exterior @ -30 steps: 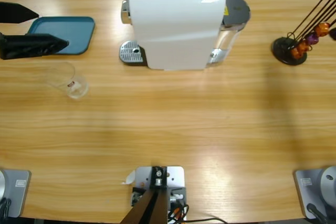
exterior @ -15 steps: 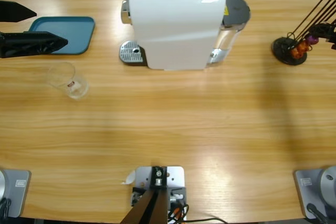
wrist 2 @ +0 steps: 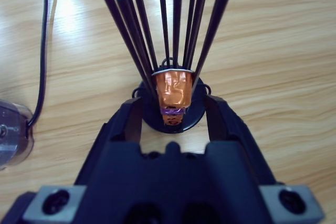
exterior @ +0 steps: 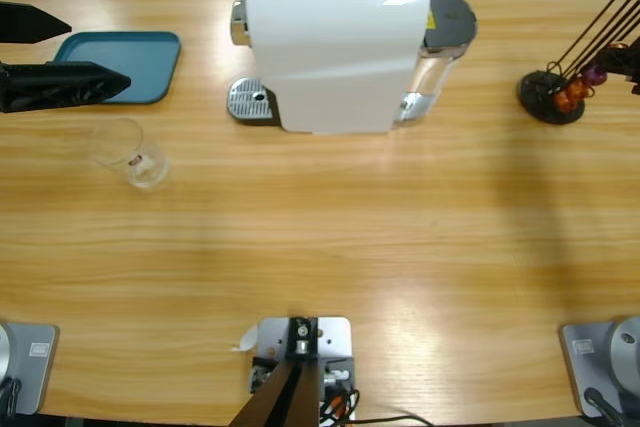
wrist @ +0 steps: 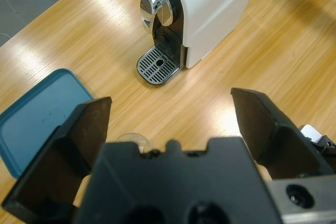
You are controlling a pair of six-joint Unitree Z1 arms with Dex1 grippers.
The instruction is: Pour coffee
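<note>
- The right gripper (wrist 2: pixel 173 109) sits low at the capsule rack (exterior: pixel 552 99), its jaws partly open on either side of an orange capsule (wrist 2: pixel 174 88) that hangs between the rods; they flank it but do not look pressed against it, so it holds nothing yet.
- Over the last second this gripper has closed in on the rack at the table's right end: in the high view an orange capsule that showed by the rod tips a second ago is now hidden behind the black gripper (exterior: pixel 628 59).
- My reading: the capsule pick is about to start, so brewing and pouring are all still ahead.
- The left gripper (wrist: pixel 170 124) hangs with its jaws spread wide and empty, above a clear glass (exterior: pixel 128 152) beside the blue tray (exterior: pixel 120 65). It has barely moved.
- No coffee shows anywhere: the glass looks empty, and the drip grate (wrist: pixel 158 65) of the white coffee machine (exterior: pixel 335 42) is bare.
- Room: the rods crowd the right jaws closely, and a cable (wrist 2: pixel 44 40) lies near. The tabletop (exterior: pixel 350 237) in front of the machine is open.
</note>
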